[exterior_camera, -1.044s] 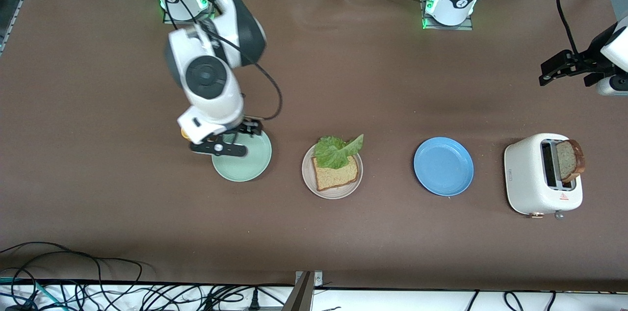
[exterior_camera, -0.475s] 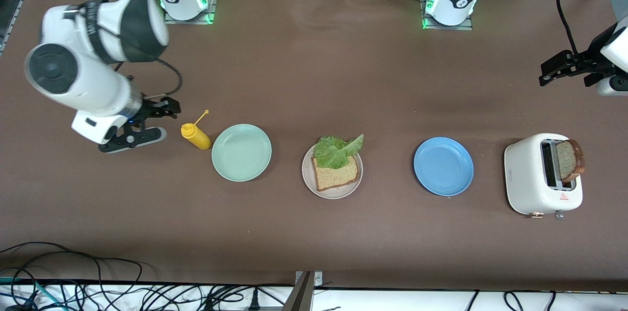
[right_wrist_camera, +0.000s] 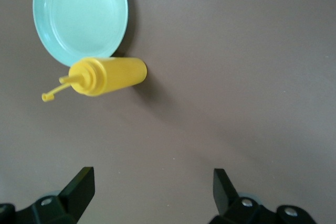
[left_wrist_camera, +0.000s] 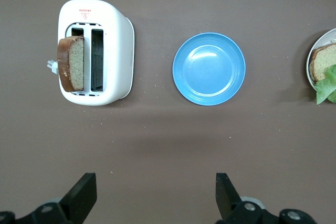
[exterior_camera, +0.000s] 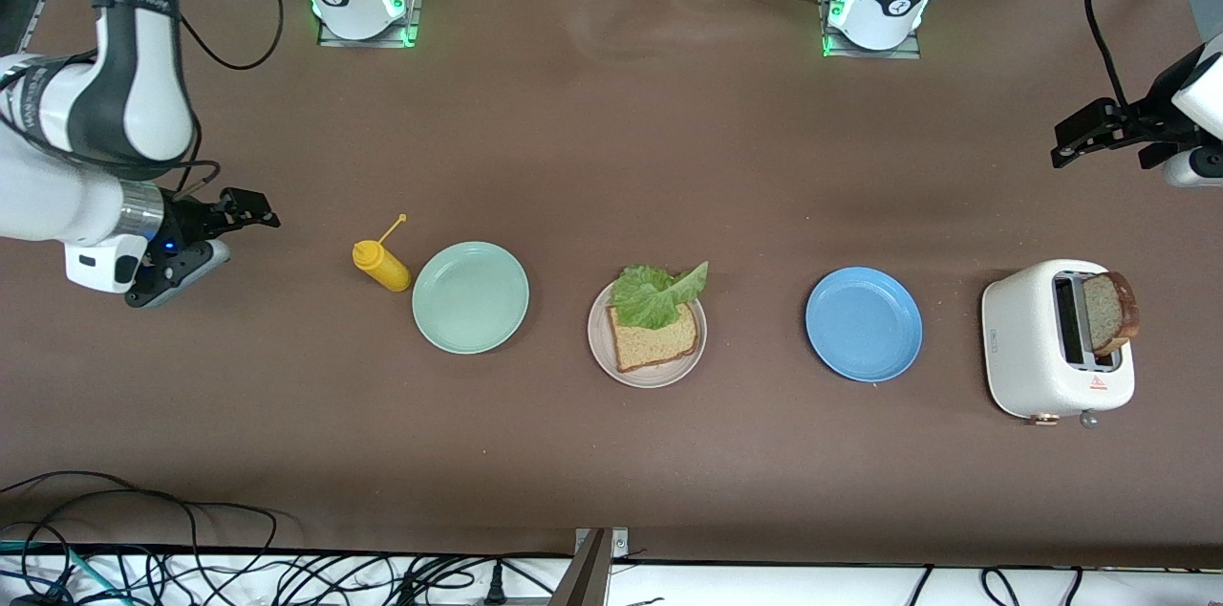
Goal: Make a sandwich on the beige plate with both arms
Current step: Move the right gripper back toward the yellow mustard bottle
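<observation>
The right arm (exterior_camera: 105,99) bends low over bare table at its own end, right gripper (exterior_camera: 250,207) empty, fingers spread wide. The left gripper (exterior_camera: 1084,136) hovers, likewise spread and empty, above bare table behind the toaster (exterior_camera: 1037,348), which holds one bread slice (exterior_camera: 1108,312). The beige plate (exterior_camera: 650,375) carries bread (exterior_camera: 657,343) topped with lettuce (exterior_camera: 654,292).

Round beige plate (exterior_camera: 600,356) at mid-table, bearing one square wholemeal bread slice (exterior_camera: 654,339) lying flat, ruffled green lettuce leaf (exterior_camera: 654,293) draped over its farther edge. Second slice (exterior_camera: 1111,312) upright in a toaster slot.
</observation>
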Robot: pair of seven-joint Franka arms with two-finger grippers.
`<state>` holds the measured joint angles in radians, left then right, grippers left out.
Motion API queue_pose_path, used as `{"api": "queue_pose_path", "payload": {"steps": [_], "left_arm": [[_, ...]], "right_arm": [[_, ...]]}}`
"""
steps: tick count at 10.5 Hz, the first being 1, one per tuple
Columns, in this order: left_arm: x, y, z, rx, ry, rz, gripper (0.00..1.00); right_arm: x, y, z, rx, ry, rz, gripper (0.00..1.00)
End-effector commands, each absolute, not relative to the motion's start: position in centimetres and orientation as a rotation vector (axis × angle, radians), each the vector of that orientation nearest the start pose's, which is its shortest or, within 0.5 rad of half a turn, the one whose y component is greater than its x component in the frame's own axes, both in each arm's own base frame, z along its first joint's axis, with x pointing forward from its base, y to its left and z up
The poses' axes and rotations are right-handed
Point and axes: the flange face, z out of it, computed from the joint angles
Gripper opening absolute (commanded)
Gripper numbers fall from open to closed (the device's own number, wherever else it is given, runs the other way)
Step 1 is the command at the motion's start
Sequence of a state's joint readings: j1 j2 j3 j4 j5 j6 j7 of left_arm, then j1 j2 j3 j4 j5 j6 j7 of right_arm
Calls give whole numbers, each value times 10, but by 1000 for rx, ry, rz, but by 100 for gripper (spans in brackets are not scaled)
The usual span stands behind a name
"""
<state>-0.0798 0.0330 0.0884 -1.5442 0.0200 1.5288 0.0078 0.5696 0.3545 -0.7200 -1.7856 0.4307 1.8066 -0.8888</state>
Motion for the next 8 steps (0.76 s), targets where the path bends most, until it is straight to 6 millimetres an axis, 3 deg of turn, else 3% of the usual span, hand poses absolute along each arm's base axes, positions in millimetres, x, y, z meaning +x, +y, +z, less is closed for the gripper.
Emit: {"api": "queue_pose_path", "payload": {"steps": [1,6,8], "left_arm": [[563,9,620,-3098,20,63,100],[563,9,620,-3098,17,63,100],[563,9,620,-3098,17,60,100]], "right_arm": [[603,-50,355,-2580,-993,41,100],[594,-92,269,-2126,-1228,-258,100],[591,-86,227,-1907,-1351,-425,100]]}}
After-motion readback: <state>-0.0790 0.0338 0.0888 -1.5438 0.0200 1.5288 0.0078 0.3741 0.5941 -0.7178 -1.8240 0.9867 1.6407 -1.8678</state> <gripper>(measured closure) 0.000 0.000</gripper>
